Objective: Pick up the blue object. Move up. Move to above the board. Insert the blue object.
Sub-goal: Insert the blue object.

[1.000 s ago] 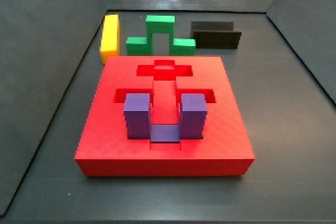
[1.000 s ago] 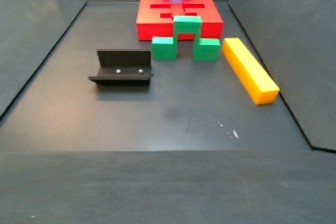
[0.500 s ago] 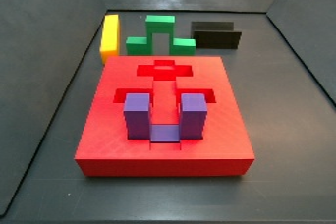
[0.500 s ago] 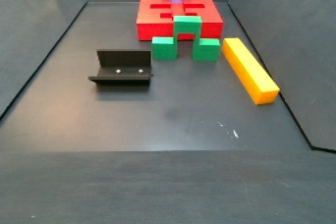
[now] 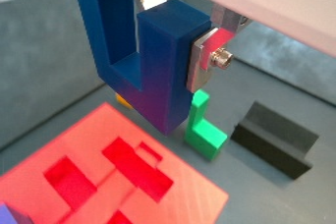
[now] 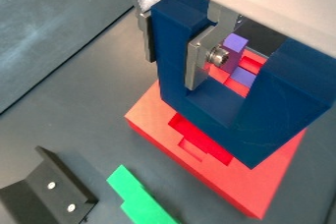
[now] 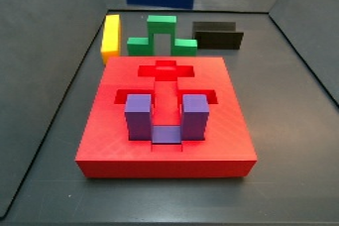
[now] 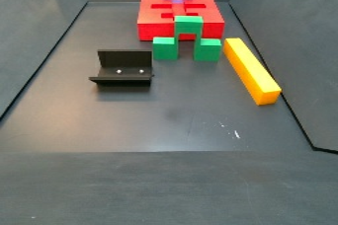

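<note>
High above the large flat red board with cut-out recesses (image 5: 112,174), the gripper (image 5: 178,22) is clamping its silver fingers (image 5: 210,56) on one prong of the dark blue U-shaped block (image 5: 141,51). Beyond the board's 12 o'clock edge in a side view, a yellow bar (image 7: 111,35), a green block (image 7: 162,34) and the dark fixture (image 7: 219,35) are sitting, while a purple U-shaped block (image 7: 166,118) is standing in the board.

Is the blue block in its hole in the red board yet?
No. The gripper holds the blue object in the air above the board.
</note>
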